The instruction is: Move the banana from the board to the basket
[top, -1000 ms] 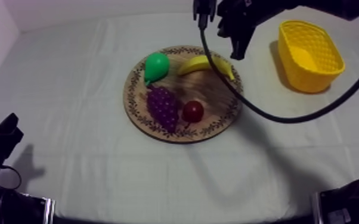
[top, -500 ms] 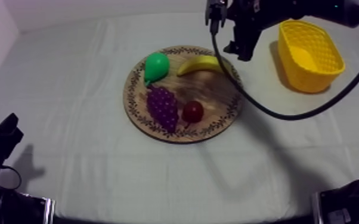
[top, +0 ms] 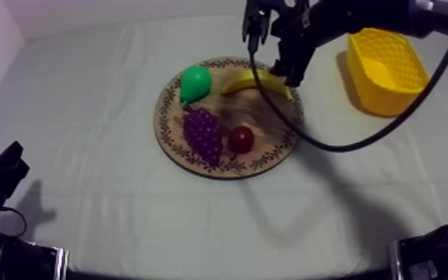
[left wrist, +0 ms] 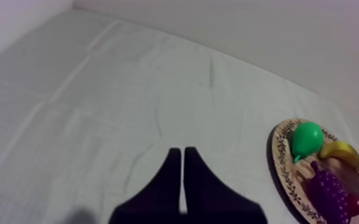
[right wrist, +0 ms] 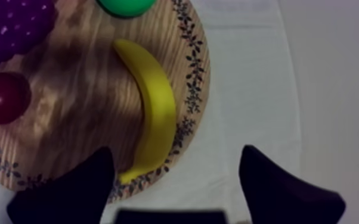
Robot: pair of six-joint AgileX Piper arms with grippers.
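On the wooden board (top: 266, 119), banana (top: 257, 80), pear (top: 195, 82), grapes (top: 203, 132) and small red fruit (top: 241, 138) are seen; right tool (right wrist: 176, 154) is held open over banana.

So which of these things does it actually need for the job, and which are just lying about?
Needed: banana, wooden board, yellow basket, right gripper, open over the banana's end.
Lying about: pear, grapes, small red fruit; left gripper, shut.

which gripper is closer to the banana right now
Right. The right gripper hovers open over the end of the banana near the wooden board rim. The left gripper sits shut, low at the table left side, well away from the board.
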